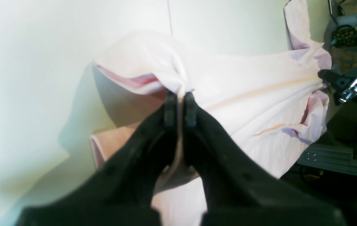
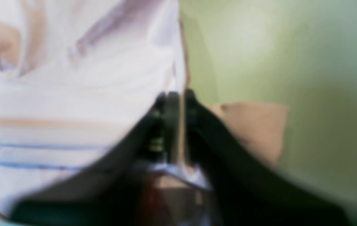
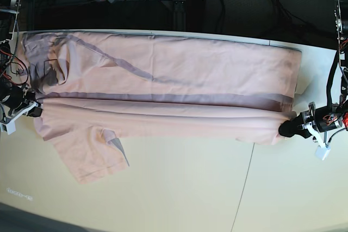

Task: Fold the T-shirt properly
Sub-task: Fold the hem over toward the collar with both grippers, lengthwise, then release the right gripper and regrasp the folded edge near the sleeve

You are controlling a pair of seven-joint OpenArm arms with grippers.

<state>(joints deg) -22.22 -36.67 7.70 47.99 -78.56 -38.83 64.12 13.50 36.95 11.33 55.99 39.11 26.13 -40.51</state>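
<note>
Base view: no legible writing, no containers. T-shirt [image 3: 163, 85] lies stretched across the table [image 3: 217, 188], one sleeve trailing nearest. Left gripper [image 1: 180, 105] is clamped on its hem; right gripper [image 2: 178, 106] pinches the opposite edge, jaws narrowly parted.

Shirt stretched across the table between two grippers

In the base view the large pale pink cotton T-shirt [image 3: 163, 74] lies on the pale flat table [image 3: 217, 188], spanning nine to three o'clock; the black right gripper [image 3: 33, 110] touches its nine o'clock end, the black left gripper [image 3: 284, 127] its three o'clock end, one sleeve [image 3: 89, 153] toward seven o'clock.
</note>
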